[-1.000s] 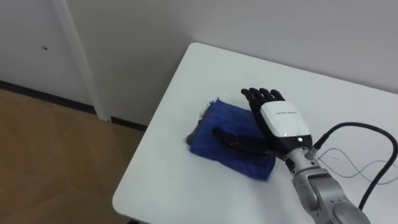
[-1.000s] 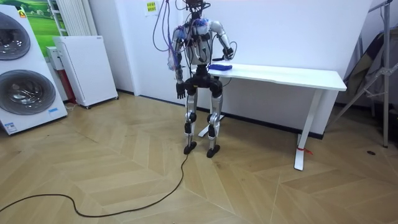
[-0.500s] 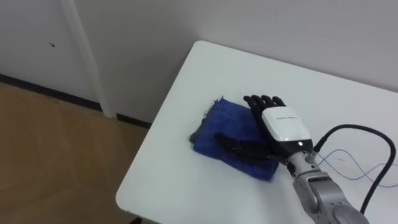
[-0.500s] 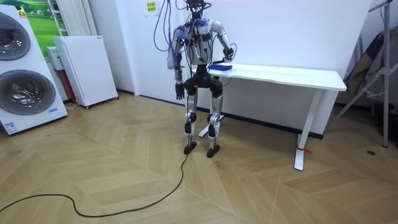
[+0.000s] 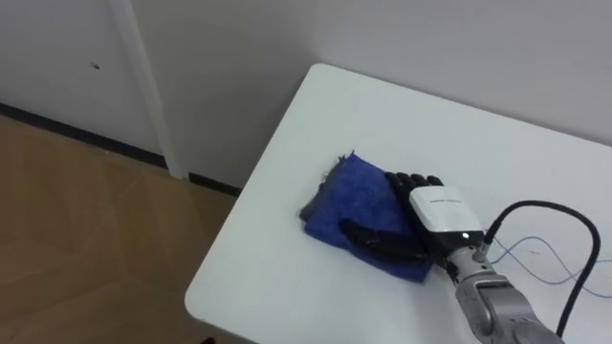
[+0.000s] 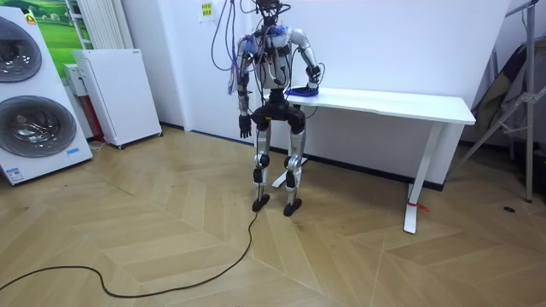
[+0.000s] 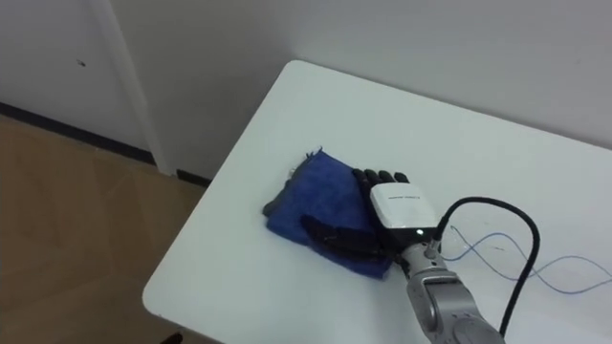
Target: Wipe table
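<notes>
Right hand (image 5: 435,206) lower on blue cloth (image 5: 356,194) than before

Even, diffuse indoor light - the tabletop (image 5: 497,143) reads bright white, the wall (image 5: 220,115) below its edge a darker grey. Room view is well lit throughout - wood floor (image 6: 171,247) evenly bright.
</notes>
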